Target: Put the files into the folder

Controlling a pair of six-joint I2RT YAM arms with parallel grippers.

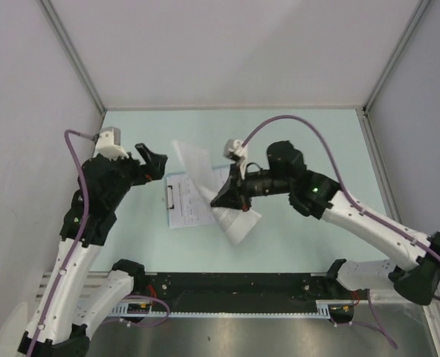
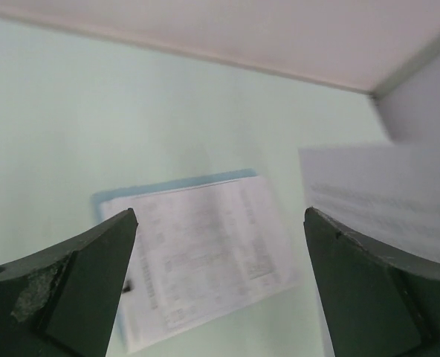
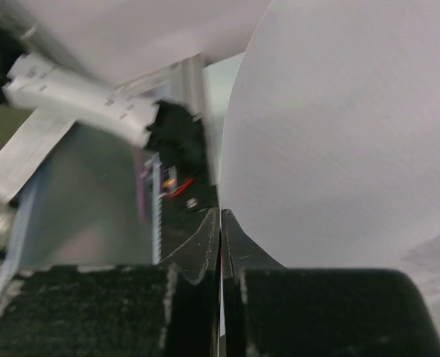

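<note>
The folder (image 1: 172, 180) is a light-blue clipboard lying flat left of centre on the table, with a printed sheet (image 1: 190, 205) on it. My right gripper (image 1: 224, 198) hovers over the folder's right side, shut on the edge of another of the files (image 1: 193, 162), a white sheet that is lifted and curling. In the right wrist view that sheet (image 3: 339, 134) fills the right half, pinched between the closed jaws of the right gripper (image 3: 220, 213). My left gripper (image 1: 154, 162) is open and empty above the folder's far left corner. In its own view the left gripper (image 2: 220, 217) frames the folder (image 2: 168, 184), the sheet on it (image 2: 205, 253) and the lifted sheet (image 2: 383, 193).
A small metal clip (image 1: 170, 195) sits at the folder's left short edge. The black mounting rail (image 1: 227, 286) runs along the near table edge. White enclosure walls (image 1: 227, 52) close the back and both sides.
</note>
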